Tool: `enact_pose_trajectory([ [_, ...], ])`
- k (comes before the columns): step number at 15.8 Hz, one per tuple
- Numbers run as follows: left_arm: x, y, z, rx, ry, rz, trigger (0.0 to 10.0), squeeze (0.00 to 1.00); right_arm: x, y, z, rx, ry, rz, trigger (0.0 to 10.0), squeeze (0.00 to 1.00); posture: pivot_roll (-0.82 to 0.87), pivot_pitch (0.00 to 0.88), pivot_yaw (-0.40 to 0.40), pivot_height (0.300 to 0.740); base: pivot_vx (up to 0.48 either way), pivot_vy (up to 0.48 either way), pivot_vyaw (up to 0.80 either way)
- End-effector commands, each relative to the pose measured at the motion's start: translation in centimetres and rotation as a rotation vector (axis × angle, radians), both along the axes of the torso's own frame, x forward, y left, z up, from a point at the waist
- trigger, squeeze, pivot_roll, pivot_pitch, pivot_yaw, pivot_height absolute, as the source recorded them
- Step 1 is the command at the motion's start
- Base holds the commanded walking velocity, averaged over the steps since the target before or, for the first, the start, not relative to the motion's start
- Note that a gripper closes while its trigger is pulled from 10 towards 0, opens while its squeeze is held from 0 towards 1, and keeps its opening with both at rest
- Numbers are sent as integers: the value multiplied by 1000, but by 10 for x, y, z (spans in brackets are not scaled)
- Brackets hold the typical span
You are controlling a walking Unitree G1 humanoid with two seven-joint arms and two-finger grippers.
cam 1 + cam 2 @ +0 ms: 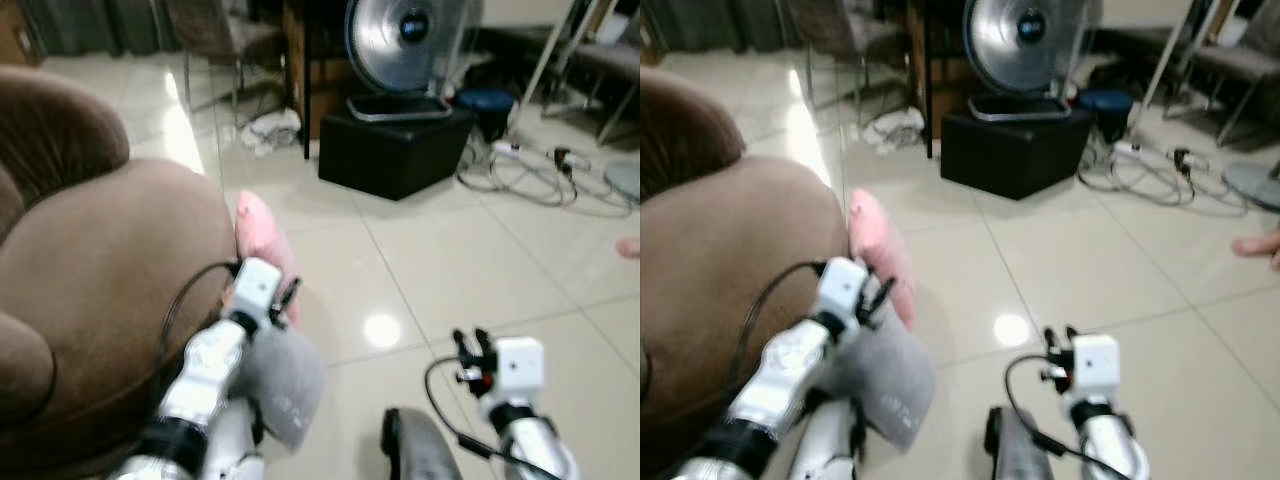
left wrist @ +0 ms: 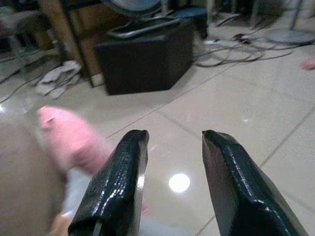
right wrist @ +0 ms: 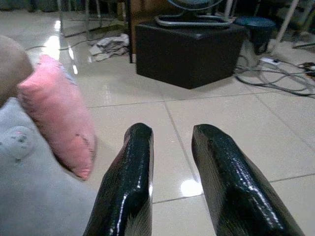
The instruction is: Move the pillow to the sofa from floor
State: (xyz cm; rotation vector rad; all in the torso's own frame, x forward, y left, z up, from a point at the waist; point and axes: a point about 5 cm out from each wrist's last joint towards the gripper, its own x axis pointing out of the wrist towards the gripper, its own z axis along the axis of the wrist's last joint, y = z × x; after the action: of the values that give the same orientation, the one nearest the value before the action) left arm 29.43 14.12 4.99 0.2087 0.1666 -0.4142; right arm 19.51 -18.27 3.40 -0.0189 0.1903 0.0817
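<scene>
Two pillows: pink pillow (image 3: 59, 110) against sofa (image 1: 100, 280); grey pillow (image 1: 285, 385) beside.

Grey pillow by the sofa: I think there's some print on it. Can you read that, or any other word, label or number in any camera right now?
No text can be read in any view.
Grey pillow: a faint pale mark on its cover, too blurred to read.
Fan: a dark hub at its centre, no legible brand.
Black box under the fan: plain, no label seen.
Pink pillow: no writing visible.
</scene>
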Motion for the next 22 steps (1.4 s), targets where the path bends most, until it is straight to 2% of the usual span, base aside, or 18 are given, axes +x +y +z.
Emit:
enact_pose_trajectory([
  [1, 1, 4, -5, 33, 34, 28, 10000, 0, 2, 2, 2, 5, -2, 16, 10000, 0, 27, 0, -31, 556, 0, 0, 0],
  [4, 1, 8, -19, 68, 113, 54, 10000, 0, 2, 7, 1, 14, 20, 42, 10000, 0, 28, 0, -42, 556, 0, 0, 0],
  [6, 8, 14, -37, 189, 249, 121, 10000, 0, 2, 13, 6, 18, 13, 88, 10000, 0, 5, 56, -66, 536, 0, 0, 0],
  [9, 19, 32, -35, 332, 285, 210, 10000, 0, 0, 19, 15, -20, 14, 171, 10000, 0, -51, 148, -81, 526, 0, 0, 0],
  [10, 23, 43, -32, 374, 289, 266, 10000, 0, -1, 21, 20, -41, 10, 197, 10000, 0, -66, 170, -82, 526, 0, 0, 0],
  [11, 26, 55, -27, 372, 298, 339, 10000, 1000, -3, 24, 25, -60, 5, 226, 10000, 0, -92, 207, -77, 526, 0, 0, 0],
  [13, 28, 66, -24, 395, 304, 381, 10000, 1000, -6, 28, 29, -91, 6, 271, 10000, 0, -111, 231, -73, 526, 0, 0, 0],
  [14, 32, 76, -17, 440, 275, 419, 10000, 1000, -9, 29, 35, -108, 13, 289, 10000, 0, -139, 264, -67, 526, 0, 0, 0],
  [15, 33, 79, -15, 445, 265, 433, 10000, 1000, -10, 29, 37, -112, 15, 301, 10000, 0, -145, 272, -62, 526, 0, 0, 0],
  [18, 33, 90, -12, 509, 270, 415, 10000, 1000, -12, 31, 44, -139, 19, 356, 10000, 0, -172, 299, -62, 526, 0, 0, 0],
  [22, 31, 99, -11, 554, 269, 436, 10000, 1000, -17, 26, 51, -160, 32, 378, 10000, 0, -210, 325, -80, 526, 0, 0, 0],
])
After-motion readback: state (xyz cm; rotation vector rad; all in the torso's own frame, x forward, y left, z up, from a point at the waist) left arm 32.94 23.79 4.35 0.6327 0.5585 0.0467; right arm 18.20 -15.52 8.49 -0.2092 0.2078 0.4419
